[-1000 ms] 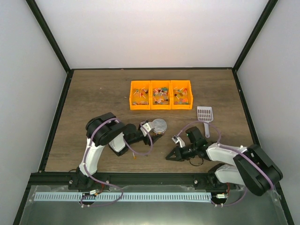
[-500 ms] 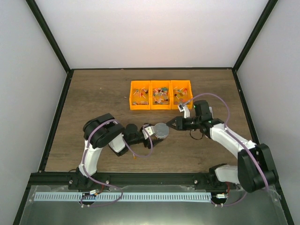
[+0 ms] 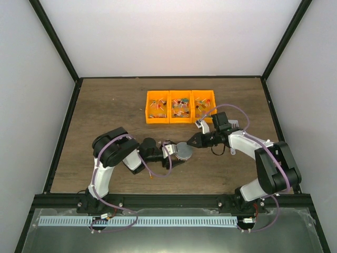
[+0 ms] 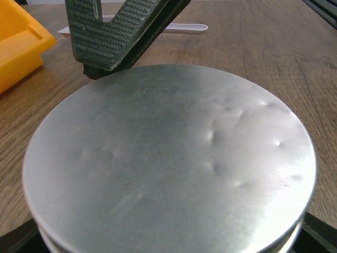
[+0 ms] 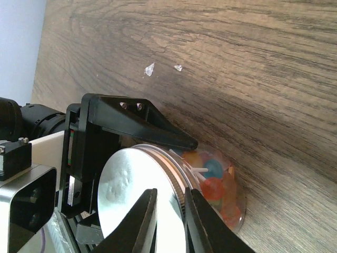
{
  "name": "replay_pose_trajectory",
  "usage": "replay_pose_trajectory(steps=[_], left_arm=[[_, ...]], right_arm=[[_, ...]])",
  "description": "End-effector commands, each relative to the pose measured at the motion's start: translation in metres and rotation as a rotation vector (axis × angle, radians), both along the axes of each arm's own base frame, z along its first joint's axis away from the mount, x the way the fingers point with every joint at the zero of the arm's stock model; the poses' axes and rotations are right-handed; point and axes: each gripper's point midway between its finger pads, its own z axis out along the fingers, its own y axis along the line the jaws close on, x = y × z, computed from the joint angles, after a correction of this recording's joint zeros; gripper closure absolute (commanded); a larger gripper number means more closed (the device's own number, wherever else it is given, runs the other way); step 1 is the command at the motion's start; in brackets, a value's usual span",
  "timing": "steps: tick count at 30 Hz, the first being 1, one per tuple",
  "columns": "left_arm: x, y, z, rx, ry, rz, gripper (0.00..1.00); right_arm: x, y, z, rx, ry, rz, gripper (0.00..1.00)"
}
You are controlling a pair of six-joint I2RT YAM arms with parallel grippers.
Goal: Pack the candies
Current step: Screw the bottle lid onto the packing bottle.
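Wood-grain table [image 3: 105,116] — round clear cup [image 5: 231,205], dimpled metal lid [image 4: 168,158], candies [image 5: 213,187] inside.

White and black left arm [image 3: 101,176] and right arm [image 3: 245,143] carry looping purple cables [image 3: 156,173].

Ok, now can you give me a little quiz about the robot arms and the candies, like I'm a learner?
1. True or false: the orange bin has three parts, and each part has candies in it.
2. Which hand is gripping the clear cup? A: the left hand. B: the right hand.
3. Fill the gap: the lid on top of the cup is ___ in colour.

Key: 1 true. 2 A. 3 silver.
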Motion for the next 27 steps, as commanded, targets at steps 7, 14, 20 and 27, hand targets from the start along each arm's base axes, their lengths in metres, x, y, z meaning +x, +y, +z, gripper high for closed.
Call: replay_pose_trajectory(steps=[7, 14, 20, 27], left_arm=[[-0.038, 0.026, -0.072, 0.225, 0.18, -0.061, 0.2], [-0.035, 0.026, -0.072, 0.22, 0.185, -0.044, 0.2], [-0.03, 0.026, -0.073, 0.223, 0.183, -0.013, 0.2], [-0.025, 0.027, -0.079, 0.229, 0.196, 0.014, 0.22]], right_arm=[[0.007, 0.008, 0.006, 0.006, -0.038, 0.04, 0.84], [-0.002, 0.012, -0.004, -0.006, -0.009, 0.058, 0.84], [-0.019, 0.009, -0.011, 0.008, 0.024, 0.054, 0.91], [-0.053, 0.001, -0.026, 0.032, 0.088, 0.043, 0.95]])
